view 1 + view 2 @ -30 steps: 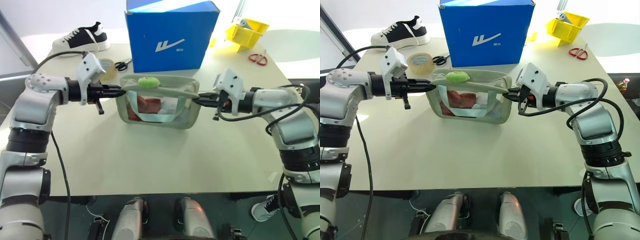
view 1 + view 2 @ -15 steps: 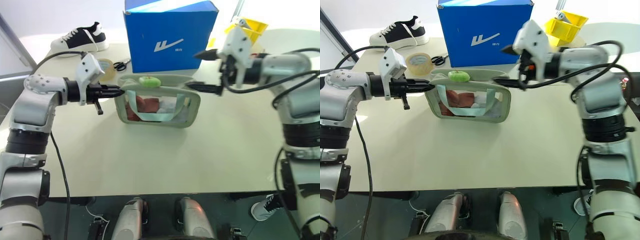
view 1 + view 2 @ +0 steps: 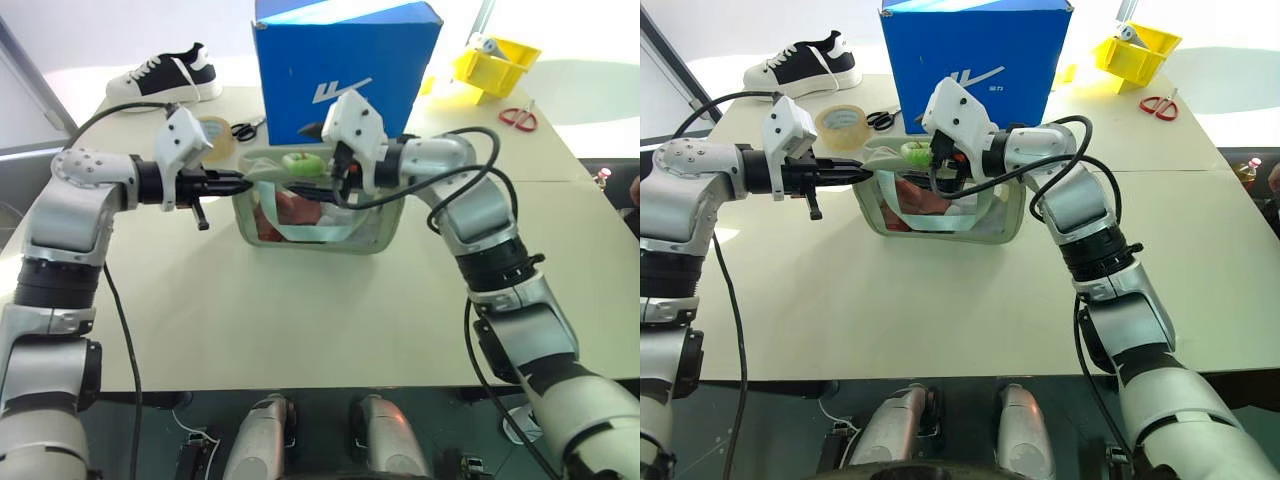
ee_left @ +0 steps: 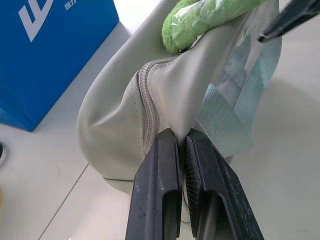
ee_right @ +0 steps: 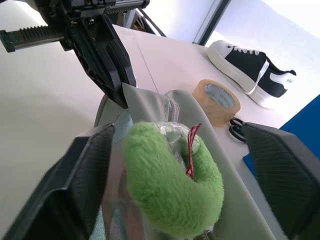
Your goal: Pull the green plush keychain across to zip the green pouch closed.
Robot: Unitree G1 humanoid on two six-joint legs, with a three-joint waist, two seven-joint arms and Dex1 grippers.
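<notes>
The left gripper (image 4: 182,150) pinches the pouch's (image 3: 370,232) end. The right gripper (image 5: 165,165), fingers apart, straddles the plush keychain (image 5: 172,187) atop the pouch without clamping it. At 12 o'clock stands a blue box (image 3: 345,60); at 10 o'clock, a tape roll (image 3: 840,122) and shoe (image 3: 165,75).

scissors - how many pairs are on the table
2: a black-handled pair lies beside the tape roll left of the blue box; a red-handled pair lies near the yellow bin. The box may hide more.
</notes>
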